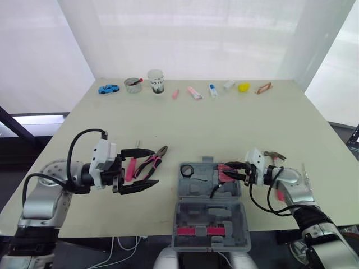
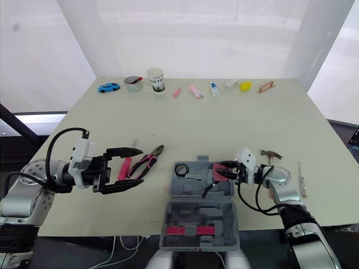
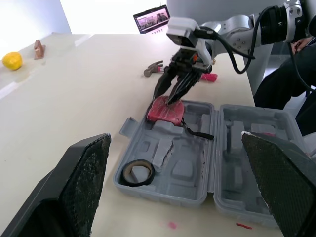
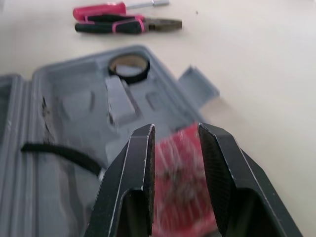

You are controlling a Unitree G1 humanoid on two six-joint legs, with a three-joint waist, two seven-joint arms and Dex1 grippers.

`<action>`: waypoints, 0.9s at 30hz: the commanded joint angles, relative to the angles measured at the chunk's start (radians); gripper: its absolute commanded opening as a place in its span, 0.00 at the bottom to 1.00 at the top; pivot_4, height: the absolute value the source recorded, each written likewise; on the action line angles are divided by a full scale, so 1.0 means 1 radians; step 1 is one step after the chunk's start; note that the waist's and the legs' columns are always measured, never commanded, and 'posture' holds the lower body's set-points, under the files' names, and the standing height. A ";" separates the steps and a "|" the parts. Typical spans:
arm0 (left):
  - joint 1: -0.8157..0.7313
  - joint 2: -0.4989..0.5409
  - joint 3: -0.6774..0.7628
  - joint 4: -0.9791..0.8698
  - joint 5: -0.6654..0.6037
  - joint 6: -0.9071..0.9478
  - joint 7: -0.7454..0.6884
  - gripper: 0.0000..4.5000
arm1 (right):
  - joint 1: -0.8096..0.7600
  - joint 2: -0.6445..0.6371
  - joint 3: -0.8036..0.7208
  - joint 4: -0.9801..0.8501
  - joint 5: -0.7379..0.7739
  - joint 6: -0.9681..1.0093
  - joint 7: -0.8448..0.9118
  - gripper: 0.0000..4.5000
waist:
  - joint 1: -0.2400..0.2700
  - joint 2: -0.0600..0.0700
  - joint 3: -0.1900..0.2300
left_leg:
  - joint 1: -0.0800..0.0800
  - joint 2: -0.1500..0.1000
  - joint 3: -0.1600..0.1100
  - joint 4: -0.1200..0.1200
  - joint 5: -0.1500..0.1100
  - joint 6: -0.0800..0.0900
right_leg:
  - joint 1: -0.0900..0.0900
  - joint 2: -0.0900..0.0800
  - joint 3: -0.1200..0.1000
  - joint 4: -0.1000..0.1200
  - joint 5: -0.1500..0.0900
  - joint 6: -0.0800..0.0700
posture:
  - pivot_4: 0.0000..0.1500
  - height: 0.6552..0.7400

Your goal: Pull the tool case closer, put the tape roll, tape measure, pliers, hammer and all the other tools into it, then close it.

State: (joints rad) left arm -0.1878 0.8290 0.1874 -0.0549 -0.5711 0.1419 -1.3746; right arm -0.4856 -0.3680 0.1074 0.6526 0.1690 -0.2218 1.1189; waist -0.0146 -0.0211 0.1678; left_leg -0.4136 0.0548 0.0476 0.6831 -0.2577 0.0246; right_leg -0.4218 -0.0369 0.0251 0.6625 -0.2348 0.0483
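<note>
The grey tool case (image 1: 197, 193) lies open at the table's front edge. A black tape roll (image 1: 187, 169) rests in its far left pocket. My right gripper (image 1: 231, 170) is shut on the red tape measure (image 3: 165, 109), low over the case's far right corner. The hammer (image 1: 274, 155) lies on the table just behind that arm. The pink-handled pliers (image 1: 152, 162) and a pink screwdriver (image 1: 130, 168) lie left of the case. Above them my left gripper (image 1: 143, 168) is wide open, with nothing in it. A thin metal tool (image 2: 301, 171) lies at the far right.
Along the table's far edge stands a row of small items: a blue toy car (image 1: 109, 88), a metal cup (image 1: 133, 84), a white cup (image 1: 156, 81), small tubes and a yellow object (image 1: 243, 87). The near half of the case (image 1: 212, 227) overhangs the front edge.
</note>
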 commanded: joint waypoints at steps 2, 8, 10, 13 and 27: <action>-0.014 0.007 0.019 -0.011 -0.011 -0.001 -0.002 1.00 | -0.021 0.003 0.006 0.131 -0.046 -0.095 -0.012 0.32 | -0.001 0.000 0.000 | 0.000 0.000 0.000 0.000 0.000 0.000 | 0.000 0.000 0.000 0.000 0.000 0.000 | 1.00 1.00; -0.022 0.012 0.017 -0.003 -0.007 0.000 -0.007 1.00 | -0.042 -0.001 0.037 0.239 -0.093 -0.030 -0.012 0.32 | -0.002 0.000 0.000 | 0.014 0.000 0.002 -0.001 0.000 0.000 | 0.013 0.000 0.002 0.000 -0.001 -0.004 | 1.00 1.00; -0.022 0.011 0.017 -0.002 -0.008 0.001 -0.008 1.00 | -0.046 -0.005 0.055 0.243 -0.113 0.012 -0.019 0.32 | -0.001 -0.001 -0.001 | 0.016 0.000 0.002 -0.001 0.000 0.000 | 0.014 0.000 0.002 0.000 -0.002 -0.005 | 1.00 1.00; -0.022 0.004 0.010 -0.004 -0.008 0.007 -0.004 1.00 | -0.050 -0.023 0.112 0.243 -0.188 0.064 -0.055 0.32 | -0.002 -0.003 -0.005 | 0.018 0.001 0.002 -0.001 0.000 0.000 | 0.015 0.000 0.002 0.000 -0.001 -0.007 | 1.00 1.00; 0.022 -0.032 -0.007 -0.036 0.003 0.002 0.014 1.00 | -0.008 -0.056 0.217 0.169 -0.296 0.109 -0.126 0.32 | 0.001 -0.009 -0.029 | 0.034 0.002 0.001 -0.009 0.000 -0.001 | 0.026 -0.001 0.006 -0.004 -0.001 -0.008 | 1.00 1.00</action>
State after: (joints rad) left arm -0.1669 0.7976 0.1824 -0.0578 -0.5687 0.1501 -1.3647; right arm -0.5713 -0.4017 0.2633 0.7315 -0.0393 -0.1993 0.9983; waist -0.0137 -0.0297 0.1383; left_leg -0.3792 0.0565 0.0489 0.6735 -0.2577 0.0239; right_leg -0.3963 -0.0380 0.0308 0.6586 -0.2361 0.0405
